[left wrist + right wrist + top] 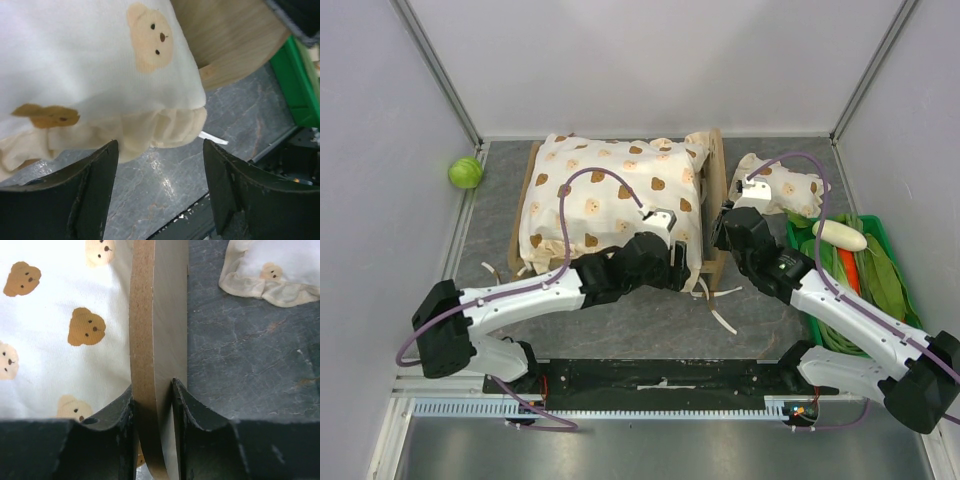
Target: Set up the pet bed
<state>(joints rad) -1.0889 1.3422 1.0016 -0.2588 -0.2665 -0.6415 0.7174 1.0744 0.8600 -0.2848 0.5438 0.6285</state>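
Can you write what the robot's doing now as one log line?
left gripper: open, by cushion | right gripper: shut on bed | cushion: on bed

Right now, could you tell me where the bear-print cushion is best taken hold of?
Pinch its frilled corner beside the headboard, from above with the left gripper: that thin edge spills past the wood over the table, so open jaws should straddle it.
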